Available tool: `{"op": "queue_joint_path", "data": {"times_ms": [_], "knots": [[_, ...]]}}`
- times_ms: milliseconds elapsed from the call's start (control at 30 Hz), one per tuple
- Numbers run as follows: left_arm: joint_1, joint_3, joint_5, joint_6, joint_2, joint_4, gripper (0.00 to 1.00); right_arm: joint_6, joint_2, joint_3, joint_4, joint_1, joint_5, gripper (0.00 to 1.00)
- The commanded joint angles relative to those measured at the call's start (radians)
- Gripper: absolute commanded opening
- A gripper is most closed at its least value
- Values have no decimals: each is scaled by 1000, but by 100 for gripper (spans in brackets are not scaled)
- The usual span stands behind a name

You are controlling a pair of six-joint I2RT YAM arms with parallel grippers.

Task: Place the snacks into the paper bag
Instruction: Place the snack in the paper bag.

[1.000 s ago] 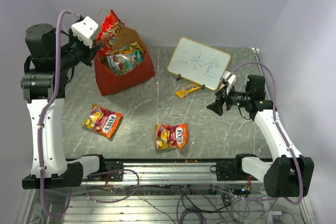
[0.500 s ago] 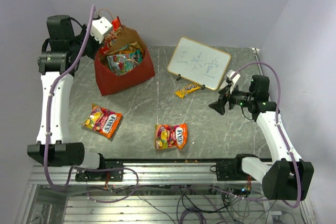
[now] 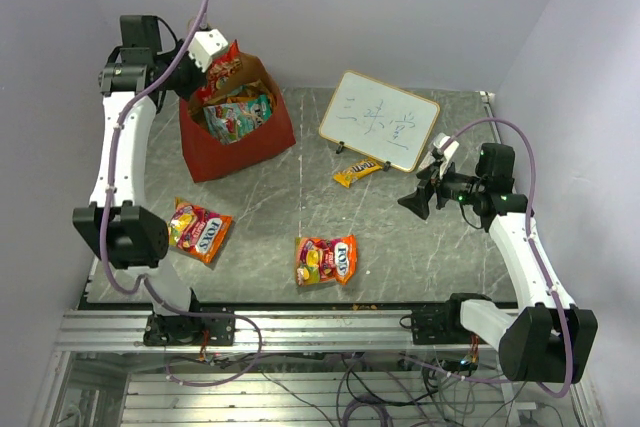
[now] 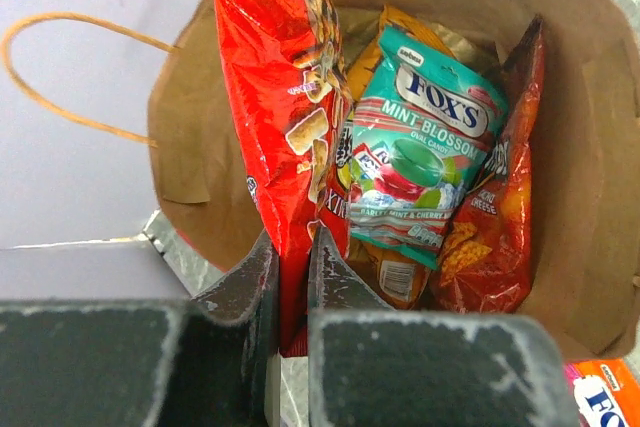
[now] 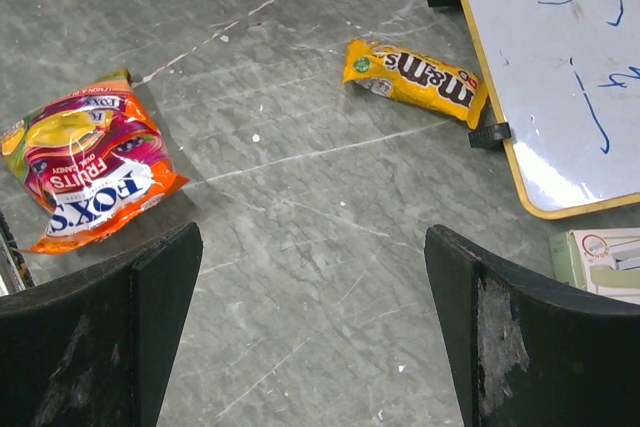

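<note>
Partway: left tool (image 4: 290,257) pinches a red chip bag (image 4: 285,97) over the filling paper bag (image 4: 590,147), right tool (image 5: 310,247) gapes empty, and two orange Fox's packs (image 3: 197,230) plus a yellow M&M's pack (image 3: 357,173) wait on the tabletop (image 3: 400,247).

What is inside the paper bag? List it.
Seen in the paper bag: teal Fox's mint packet, dark red chip bag, an orange packet behind them, and a red snack bag gripped by the left gripper. The packets cover the bag's bottom.
</note>
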Motion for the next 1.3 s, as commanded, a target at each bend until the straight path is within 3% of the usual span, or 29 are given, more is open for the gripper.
{"op": "queue_joint_path", "data": {"times_ms": [0, 167, 867, 1067, 1267], "knots": [[-7, 105, 7, 73, 88, -123, 7, -16, -9, -9, 8, -9, -19, 94], [-11, 177, -11, 99, 182, -213, 7, -19, -2, -13, 9, -9, -29, 94], [-25, 278, -65, 0, 334, -262, 9, -20, 9, -19, 10, -9, -40, 95], [-26, 295, -71, -16, 344, -266, 15, -21, 8, -21, 14, -9, -40, 96], [-28, 298, -99, -42, 327, -245, 32, -19, 11, -24, 14, -9, -39, 96]]}}
